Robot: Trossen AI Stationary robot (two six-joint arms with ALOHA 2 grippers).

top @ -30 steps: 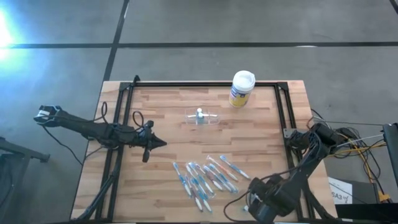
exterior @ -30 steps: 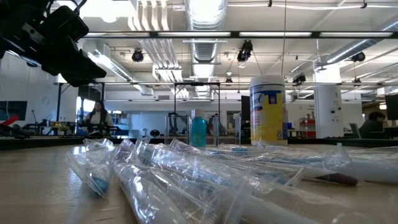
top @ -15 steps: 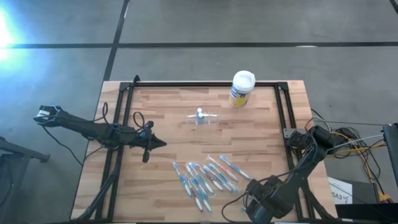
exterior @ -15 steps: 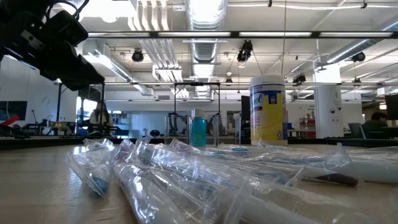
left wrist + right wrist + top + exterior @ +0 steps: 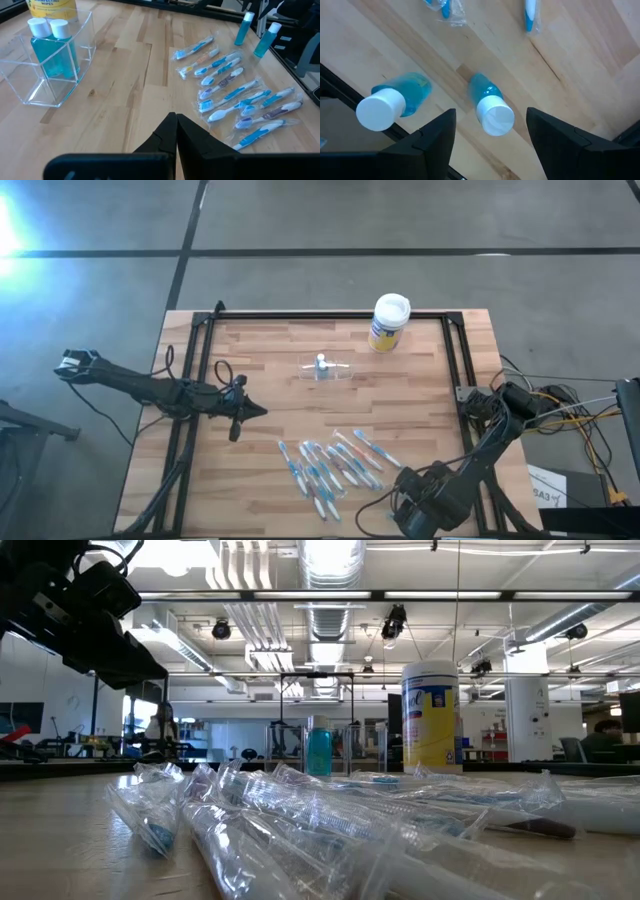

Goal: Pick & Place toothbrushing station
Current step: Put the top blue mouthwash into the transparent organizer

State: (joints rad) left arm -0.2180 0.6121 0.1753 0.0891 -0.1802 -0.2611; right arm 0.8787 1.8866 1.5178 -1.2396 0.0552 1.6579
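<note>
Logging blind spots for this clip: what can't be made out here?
- High view: the right hand hides the two blue bottles under it.
- Low view: wrapped toothbrushes hide the base of the clear holder.
- Right wrist view: whether either bottle touches the fingers cannot be told.

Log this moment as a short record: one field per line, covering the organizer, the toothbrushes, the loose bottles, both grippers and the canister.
organizer: clear plastic organizer, upright mid-table, holding two blue white-capped bottles
toothbrushes: wrapped toothbrushes lying in a loose group on the table, none in the organizer
loose bottles: two blue bottles standing at the table's near right edge
right gripper: open, directly above one loose bottle, not touching it
left gripper: shut, empty, waiting at the table's left side
canister: yellow canister, white lid, at the far edge
</note>
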